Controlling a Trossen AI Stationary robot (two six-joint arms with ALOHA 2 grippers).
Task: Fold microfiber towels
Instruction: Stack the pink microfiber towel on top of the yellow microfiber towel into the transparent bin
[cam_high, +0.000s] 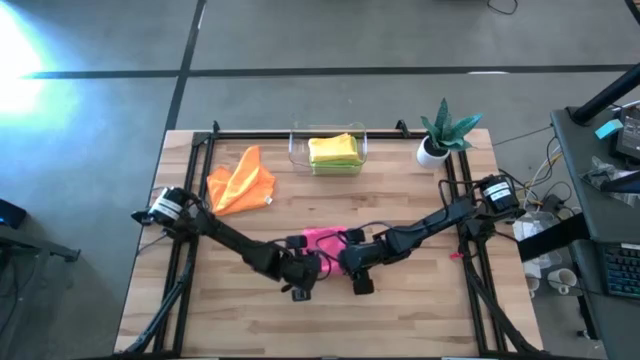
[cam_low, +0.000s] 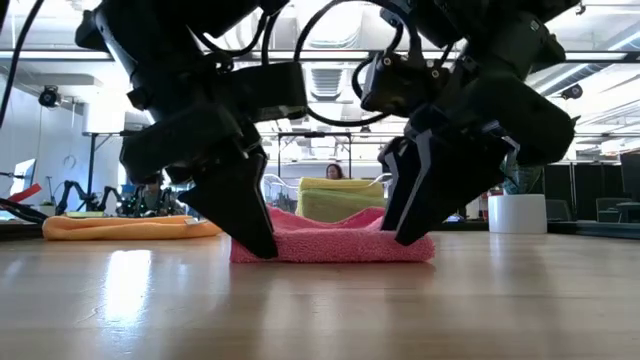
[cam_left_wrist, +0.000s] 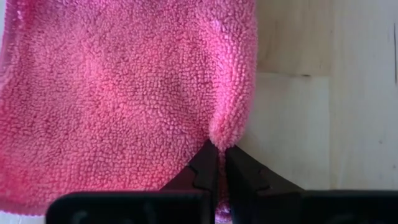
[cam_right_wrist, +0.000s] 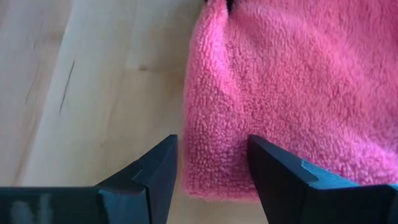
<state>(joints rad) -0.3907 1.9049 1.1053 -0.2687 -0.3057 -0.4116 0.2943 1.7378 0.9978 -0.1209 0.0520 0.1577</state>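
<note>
L hand (cam_left_wrist: 221, 163) clamped, R hand (cam_right_wrist: 211, 163) agape.

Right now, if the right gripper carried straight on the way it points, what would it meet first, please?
Most likely the pink towel: the right gripper stands open straddling its edge, so it would probably press onto that cloth, with the table just beneath.

Bright, even light fills my workspace, with white glare on the floor (cam_high: 40, 40) beyond the table's (cam_high: 400, 310) far left corner, my arms dark silhouettes against lit ceiling lamps (cam_low: 330, 60), and soft reflections on the wood.
</note>
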